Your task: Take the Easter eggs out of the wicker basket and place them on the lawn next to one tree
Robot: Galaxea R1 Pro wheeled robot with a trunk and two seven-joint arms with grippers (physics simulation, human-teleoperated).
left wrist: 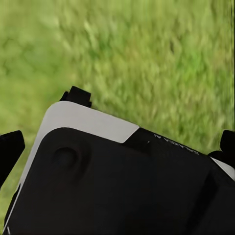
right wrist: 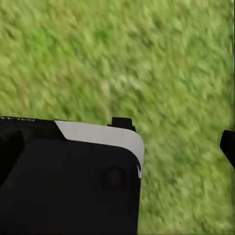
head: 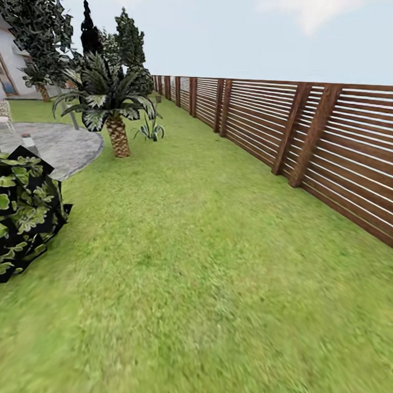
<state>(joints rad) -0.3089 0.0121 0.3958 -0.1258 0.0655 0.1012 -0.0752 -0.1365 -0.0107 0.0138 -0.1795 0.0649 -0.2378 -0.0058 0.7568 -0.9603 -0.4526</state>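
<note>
Lawn [head: 216, 266]: one wide stretch of short mottled green grass, blurry up close. One brown slat fence [head: 313, 139] with angled posts along the right. Two palms [head: 111, 110], scaly brown trunks, striped fronds. One dark leafy bush [head: 18, 211] at left, flat square leaf patches. One grey gravel patio [head: 56, 144], round-edged, behind the bush. White house [head: 8, 62] far left. Wrist views: grass under black-and-white robot body [left wrist: 112, 181]. Left gripper [left wrist: 120, 147] and right gripper [right wrist: 174, 132]: dark fingertips [left wrist: 10, 149] at frame edges, opening hard to judge, can't tell.
</note>
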